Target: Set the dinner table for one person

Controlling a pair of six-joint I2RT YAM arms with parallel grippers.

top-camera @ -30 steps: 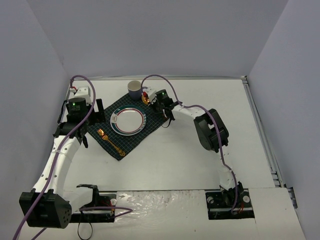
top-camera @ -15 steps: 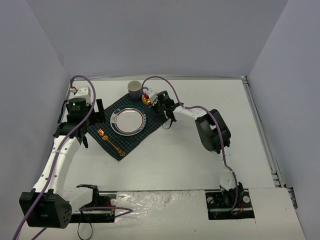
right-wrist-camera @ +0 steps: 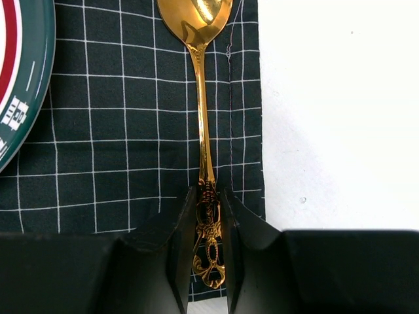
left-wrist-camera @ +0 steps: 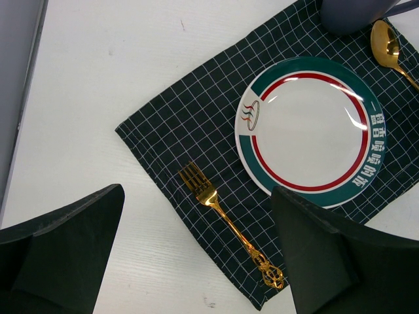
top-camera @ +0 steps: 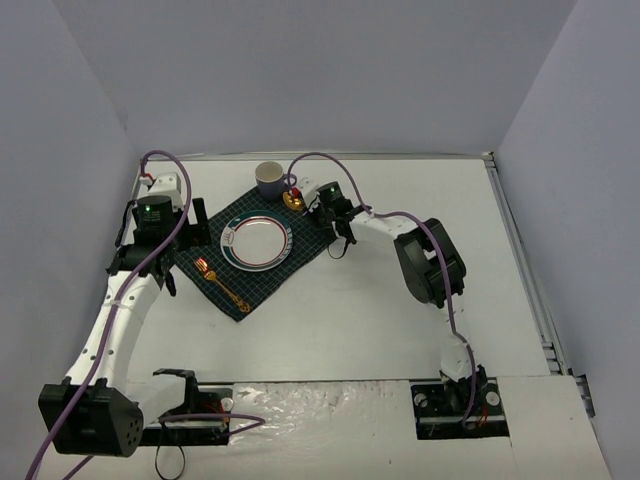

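My left claw (left-wrist-camera: 198,195) hangs spread above the fork (left-wrist-camera: 226,226); my right claw (right-wrist-camera: 208,196) pinches the spoon (right-wrist-camera: 201,111) by its handle.
Fork, plate (left-wrist-camera: 311,131) and mug (top-camera: 268,178) sit unmoved on the checked cloth (left-wrist-camera: 183,111). My right claw has edged slightly rightward, so I judge the spoon is being settled right of the plate. The white counter (top-camera: 400,330) lies under everything and reaches plain grey walls (top-camera: 300,70).

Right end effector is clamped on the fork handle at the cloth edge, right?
No. The right end effector is clamped on the spoon handle at the cloth edge, as the right wrist view shows. The fork lies free.
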